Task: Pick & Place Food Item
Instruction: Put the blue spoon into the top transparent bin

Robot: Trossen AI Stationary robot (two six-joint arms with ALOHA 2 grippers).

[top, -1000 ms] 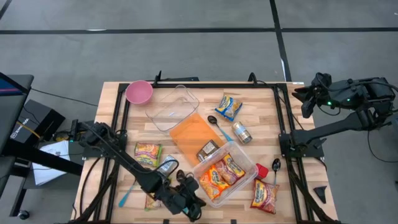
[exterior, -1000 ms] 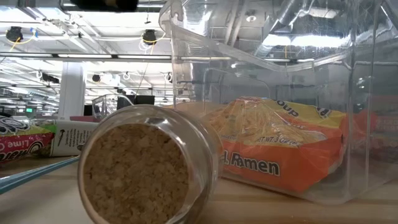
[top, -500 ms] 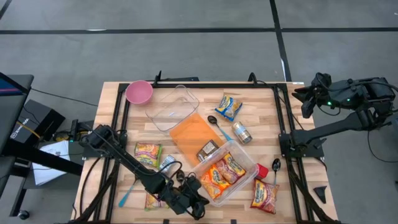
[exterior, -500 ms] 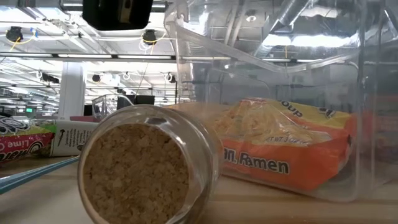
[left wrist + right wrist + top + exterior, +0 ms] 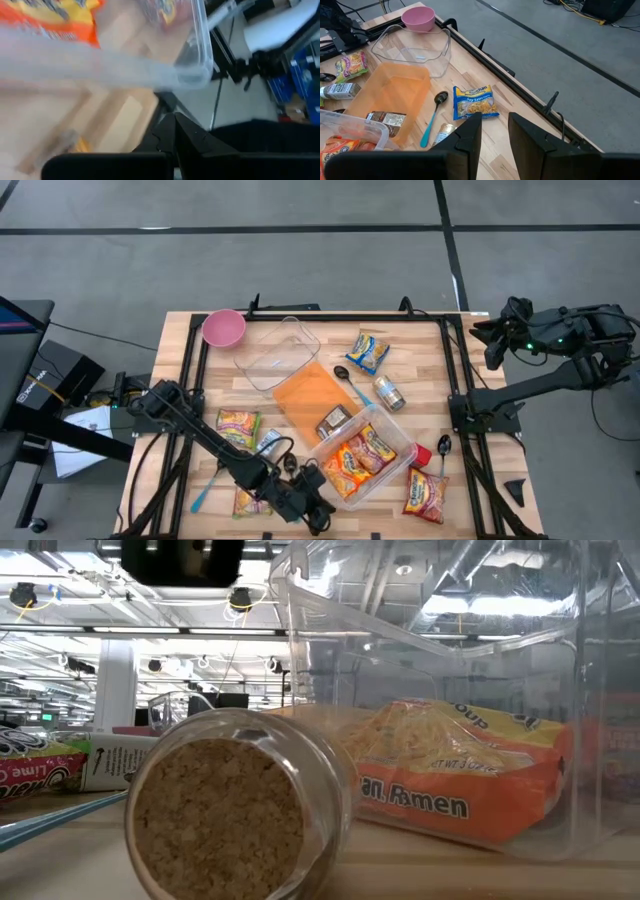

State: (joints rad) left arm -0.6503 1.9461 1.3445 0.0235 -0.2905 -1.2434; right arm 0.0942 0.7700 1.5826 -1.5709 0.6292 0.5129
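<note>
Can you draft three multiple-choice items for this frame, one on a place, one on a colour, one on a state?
1. Where is the right gripper?
A. Over the clear plastic bin
B. Off the table's right edge
C. By the pink bowl

2. What colour is the round plastic bowl at the wooden table's far left corner?
A. Pink
B. Blue
C. Green

3. How are the left gripper's fingers?
A. Wide open
B. Shut on a spoon
C. Shut, empty

Answers: 1 B, the high view shows it beyond the edge. 2 A, plainly pink. 3 C, the left wrist view shows the tips together by the clear bin's rim.
</note>
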